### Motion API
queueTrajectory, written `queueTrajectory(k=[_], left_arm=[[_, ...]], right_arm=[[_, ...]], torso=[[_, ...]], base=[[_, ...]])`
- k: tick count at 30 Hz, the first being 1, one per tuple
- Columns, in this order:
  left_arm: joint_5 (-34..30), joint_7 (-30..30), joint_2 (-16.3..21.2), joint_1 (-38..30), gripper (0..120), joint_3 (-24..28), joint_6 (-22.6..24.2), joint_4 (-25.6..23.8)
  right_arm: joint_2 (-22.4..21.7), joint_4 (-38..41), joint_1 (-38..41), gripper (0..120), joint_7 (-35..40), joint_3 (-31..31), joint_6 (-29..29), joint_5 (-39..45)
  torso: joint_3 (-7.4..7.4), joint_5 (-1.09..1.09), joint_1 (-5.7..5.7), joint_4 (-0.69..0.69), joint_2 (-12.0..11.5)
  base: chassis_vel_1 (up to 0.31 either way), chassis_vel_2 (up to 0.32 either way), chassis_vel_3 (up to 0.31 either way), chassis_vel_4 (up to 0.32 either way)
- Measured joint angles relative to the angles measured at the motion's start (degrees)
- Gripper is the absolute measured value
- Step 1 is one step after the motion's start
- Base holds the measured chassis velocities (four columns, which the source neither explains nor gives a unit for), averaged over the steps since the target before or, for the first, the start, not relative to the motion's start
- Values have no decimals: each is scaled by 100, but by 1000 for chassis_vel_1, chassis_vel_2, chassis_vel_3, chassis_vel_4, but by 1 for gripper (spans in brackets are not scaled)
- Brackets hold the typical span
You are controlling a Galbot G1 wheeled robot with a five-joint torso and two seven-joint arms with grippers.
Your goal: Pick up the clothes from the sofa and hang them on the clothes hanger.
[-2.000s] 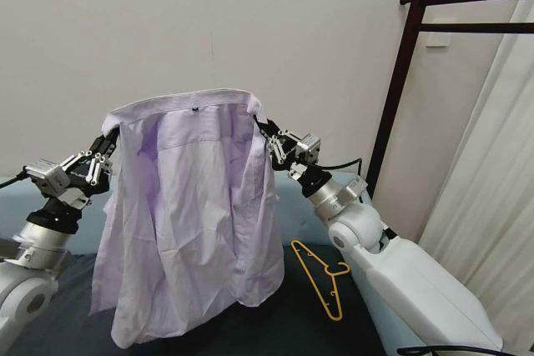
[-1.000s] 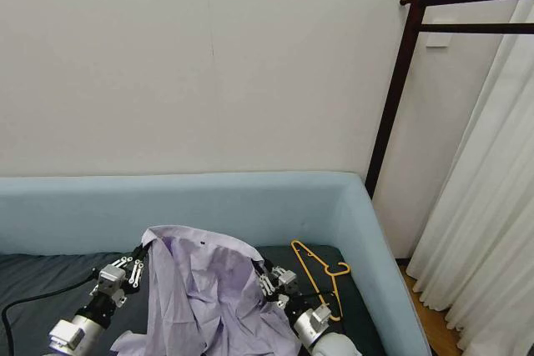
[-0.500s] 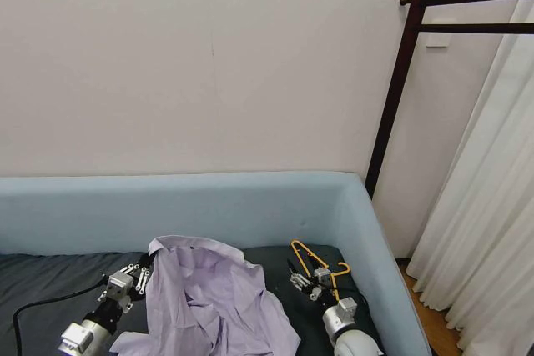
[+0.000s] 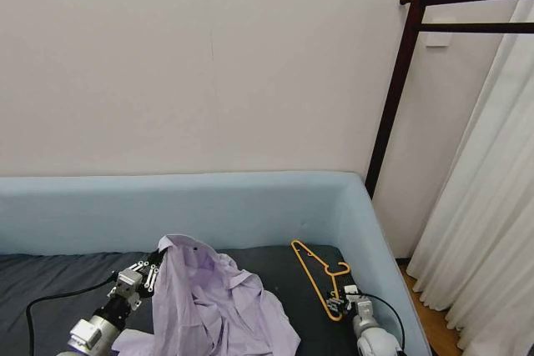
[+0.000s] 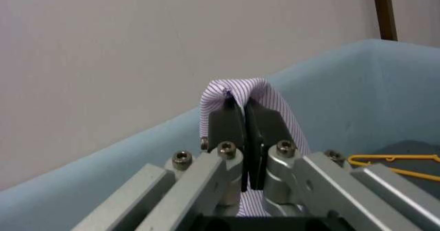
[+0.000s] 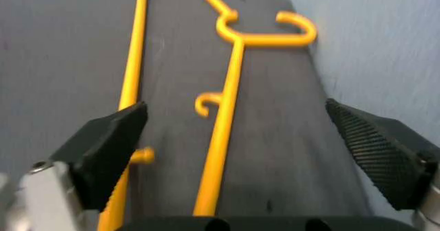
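Shirt (image 4: 213,310) — pale lilac, finely striped fabric — lies crumpled on the dark sofa cushion (image 4: 50,277), one fold pinched tight in the left gripper (image 5: 244,112). Right gripper (image 6: 237,115) gapes wide over the thin yellow hanger (image 6: 221,133).

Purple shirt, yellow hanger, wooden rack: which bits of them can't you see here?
The shirt: lower part cut off by the head view's bottom edge; in the left wrist view the left gripper, shut on it, covers part of the fold.
The hanger: near end runs off the right wrist view's edge, under the open right gripper.
The clothes rack: foot hidden behind the sofa.
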Motion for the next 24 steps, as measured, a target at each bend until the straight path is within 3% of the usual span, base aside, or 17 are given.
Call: queueTrajectory(k=[24], left_arm=[[-51, -86, -18, -87, 0, 117, -25, 91]], right_arm=[[129, -309, -28, 12, -155, 194, -326, -424]], torso=[[-1, 0, 0, 1, 0]], base=[[0, 0, 0, 0]])
